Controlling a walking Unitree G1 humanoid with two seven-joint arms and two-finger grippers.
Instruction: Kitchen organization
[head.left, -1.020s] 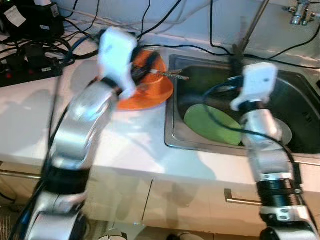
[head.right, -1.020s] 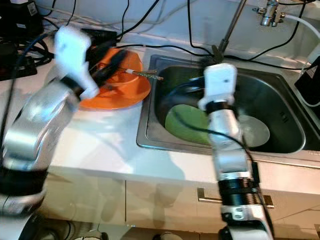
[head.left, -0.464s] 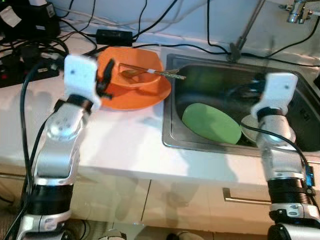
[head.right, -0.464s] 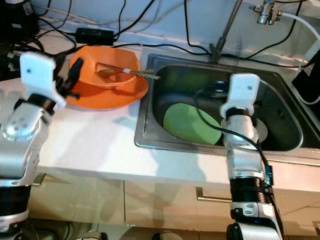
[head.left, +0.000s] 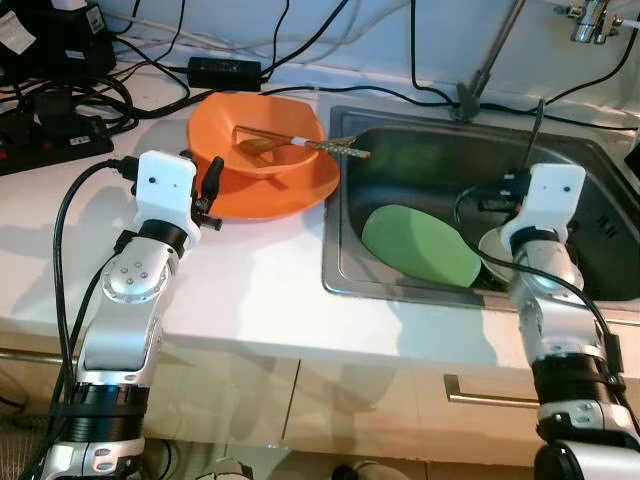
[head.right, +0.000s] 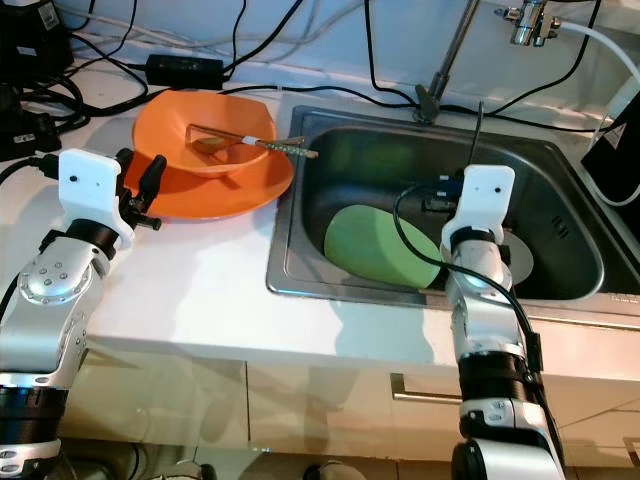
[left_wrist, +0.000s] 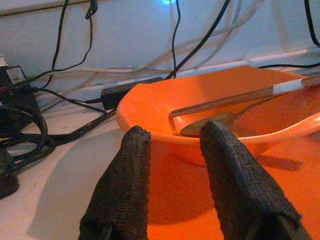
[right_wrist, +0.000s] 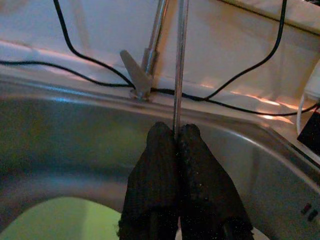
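An orange bowl (head.left: 262, 140) stands on an orange plate (head.left: 300, 190) on the white counter, left of the sink. In the bowl lie a spoon (left_wrist: 210, 119) and a long utensil (head.left: 335, 147) whose handle reaches over the sink's edge. My left gripper (head.left: 212, 180) is at the plate's left rim, open and holding nothing; it also appears in the left wrist view (left_wrist: 172, 135). Over the sink, my right gripper (right_wrist: 175, 132) is shut on a thin metal rod (right_wrist: 178, 65) that points upward. Beneath it in the sink lie a green plate (head.left: 420, 245) and a white dish (head.left: 493, 248).
The steel sink (head.left: 340, 285) takes up the right half of the counter, with a faucet stem (head.left: 490, 55) behind it. Power strips and tangled cables (head.left: 60, 100) crowd the back left, and a black adapter (head.left: 225, 72) lies behind the bowl. A drawer handle (head.left: 485, 388) is below the counter edge.
My left gripper has drawn back from over the orange bowl to the plate's left rim. The right arm has shifted right and settled over the sink.
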